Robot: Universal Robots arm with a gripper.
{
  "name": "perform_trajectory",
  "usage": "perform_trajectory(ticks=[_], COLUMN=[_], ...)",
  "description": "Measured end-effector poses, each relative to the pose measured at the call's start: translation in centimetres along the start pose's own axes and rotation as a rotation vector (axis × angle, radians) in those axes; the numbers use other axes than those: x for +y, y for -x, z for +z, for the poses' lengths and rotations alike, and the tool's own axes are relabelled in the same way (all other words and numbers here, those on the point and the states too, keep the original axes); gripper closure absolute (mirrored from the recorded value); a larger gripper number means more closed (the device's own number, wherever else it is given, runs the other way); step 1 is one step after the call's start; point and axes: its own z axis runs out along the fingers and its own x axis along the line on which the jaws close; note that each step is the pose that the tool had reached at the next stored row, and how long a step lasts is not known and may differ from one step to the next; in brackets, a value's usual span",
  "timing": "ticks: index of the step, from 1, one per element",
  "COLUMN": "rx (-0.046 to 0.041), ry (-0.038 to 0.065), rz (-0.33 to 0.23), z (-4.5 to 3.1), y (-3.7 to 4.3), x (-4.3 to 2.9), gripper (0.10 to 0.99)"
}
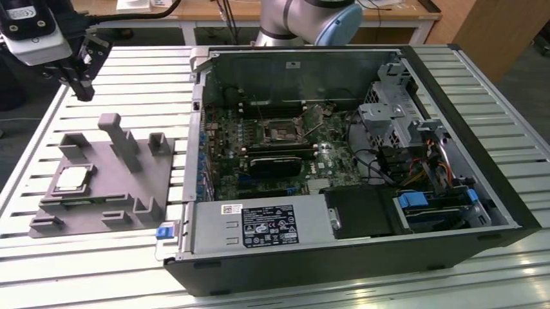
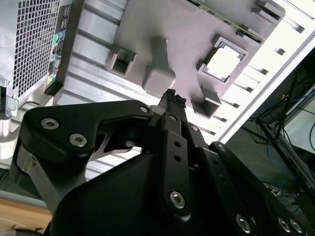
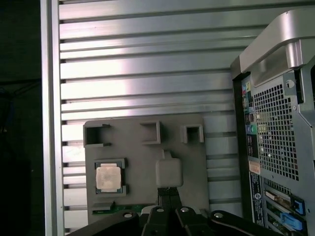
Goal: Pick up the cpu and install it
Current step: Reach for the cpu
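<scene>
The claw (image 2: pixel 173 96) hangs above the slatted table (image 1: pixel 129 71), fingers pressed together and holding nothing. The cpu (image 1: pixel 73 179) lies in a square pocket of the grey tray (image 1: pixel 112 193), beside the open computer case (image 1: pixel 344 257).

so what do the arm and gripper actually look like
The arm is a silver-grey tube with a pale blue joint cap. The gripper is black: angular linkage plates with silver screws, narrowing to two thin flat fingers. In the exterior view a white-and-grey block sits above it, trailing a black cable.
</scene>
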Motion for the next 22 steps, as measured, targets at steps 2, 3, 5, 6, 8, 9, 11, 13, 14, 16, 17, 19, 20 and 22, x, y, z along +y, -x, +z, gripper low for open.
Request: perform_trajectory(ticks=[2, 3, 5, 6, 8, 9, 11, 13, 14, 16, 17, 19, 20, 22], rx=[0.0003, 0.0006, 0.0010, 0.0012, 0.0017, 0.0019, 0.0023, 0.0027, 0.0029, 0.0032, 0.0035, 0.0039, 0.0041, 0.0046], ry=[0.000, 0.000, 0.000, 0.000, 0.000, 0.000, 0.000, 0.000, 0.000, 0.000, 0.000, 0.000, 0.000, 0.000], rz=[0.000, 0.000, 0.000, 0.000, 0.000, 0.000, 0.000, 0.000, 0.000, 0.000, 0.000, 0.000, 0.000, 0.000], z=[0.02, 0.03, 0.05, 0.06, 0.08, 0.09, 0.11, 0.12, 0.14, 0.16, 0.16, 0.19, 0.20, 0.22], y=[-0.19, -0.28, -0.46, -0.55, -0.71, -0.80, -0.98, -1.18, -1.27, -1.45, -1.54, -1.71, -1.81, -1.99], x=[-0.02, -0.03, -0.04, -0.05, -0.06, -0.07, -0.09, -0.10, -0.11, -0.13, -0.13, -0.15, -0.16, -0.17], gripper=[0.980, 0.980, 0.980, 0.980, 0.980, 0.980, 0.980, 0.980, 0.980, 0.980, 0.980, 0.980, 0.980, 0.980])
